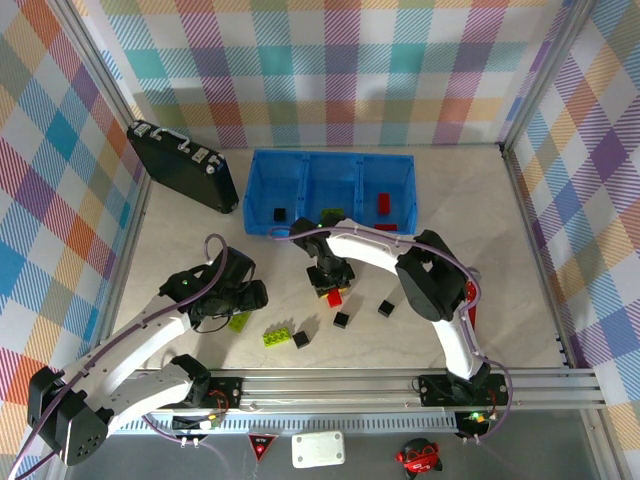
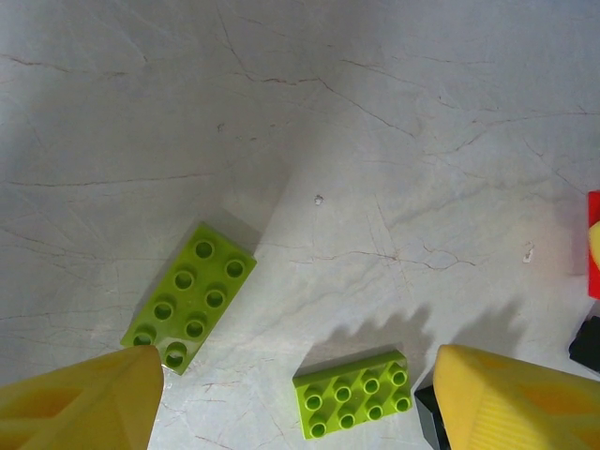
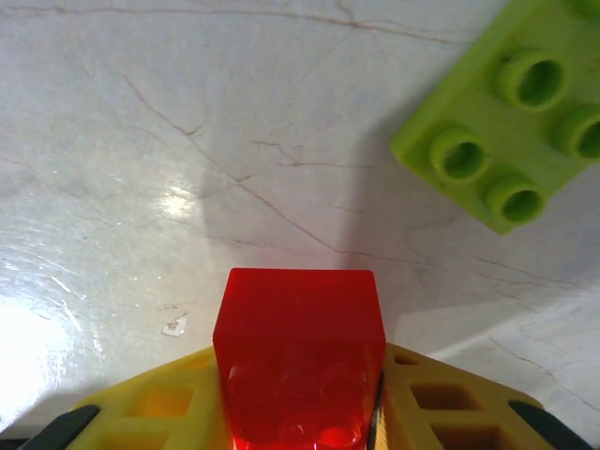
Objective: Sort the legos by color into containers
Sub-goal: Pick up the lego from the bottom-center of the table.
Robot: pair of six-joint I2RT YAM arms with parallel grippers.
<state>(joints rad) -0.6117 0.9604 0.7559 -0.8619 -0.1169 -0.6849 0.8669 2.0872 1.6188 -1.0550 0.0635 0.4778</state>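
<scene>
**Right claw pinches a red lego**

We see the right claw (image 1: 333, 288) closed tight on one red lego (image 3: 298, 319). Its yellow fingers (image 3: 441, 403) press on both sides of it. It is low over the table (image 1: 500, 220), just in front of the blue bin (image 1: 303, 180). The left claw (image 1: 248, 298) is wide open and holds nothing. Its fingers (image 2: 84, 403) hang over two green legos (image 2: 187, 295).

We count three boxes in the bin. The left box has one black cube (image 1: 279, 213). The middle box has one green brick (image 1: 332, 213). The right box has one red brick (image 1: 384, 203). On the table we count three green legos and three black cubes (image 1: 342, 320).

In the right wrist view, a green piece (image 3: 506, 122) beside the red lego is cut off by the edge. A thin red bit (image 1: 388, 227) at the front of the right box is too small for us to tell. The right arm hides the table under it.
</scene>
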